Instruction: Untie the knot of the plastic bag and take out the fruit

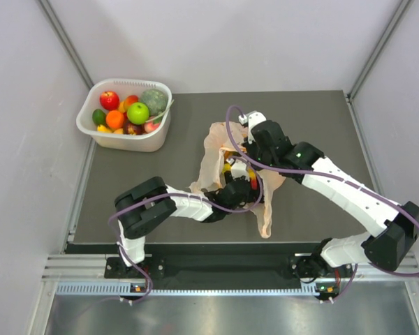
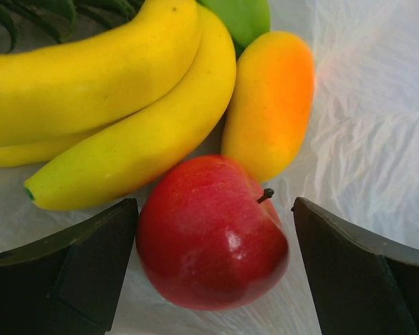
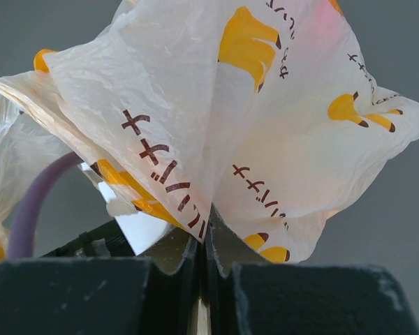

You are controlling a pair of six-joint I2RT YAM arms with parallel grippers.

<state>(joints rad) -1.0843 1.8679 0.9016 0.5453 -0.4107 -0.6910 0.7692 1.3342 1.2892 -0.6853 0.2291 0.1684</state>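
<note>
The peach-orange plastic bag (image 1: 213, 143) lies open mid-table, and no knot shows. My right gripper (image 1: 246, 148) is shut on a fold of the bag's film (image 3: 216, 139) and holds it up. My left gripper (image 1: 237, 183) reaches inside the bag, open. Its fingers (image 2: 77, 269) straddle a red apple (image 2: 209, 234) without a clear touch. Behind the apple lie yellow bananas (image 2: 112, 105), a yellow-orange mango (image 2: 272, 105) and a green piece (image 2: 244, 17). A dark green crown (image 2: 28, 14) shows at the top left.
A white tub (image 1: 126, 136) at the back left holds a red apple, a green apple (image 1: 137, 112), an orange, a grey-green melon (image 1: 153, 100) and smaller pieces. A purple cable (image 1: 230, 125) loops over the right arm. Grey walls close in the dark mat.
</note>
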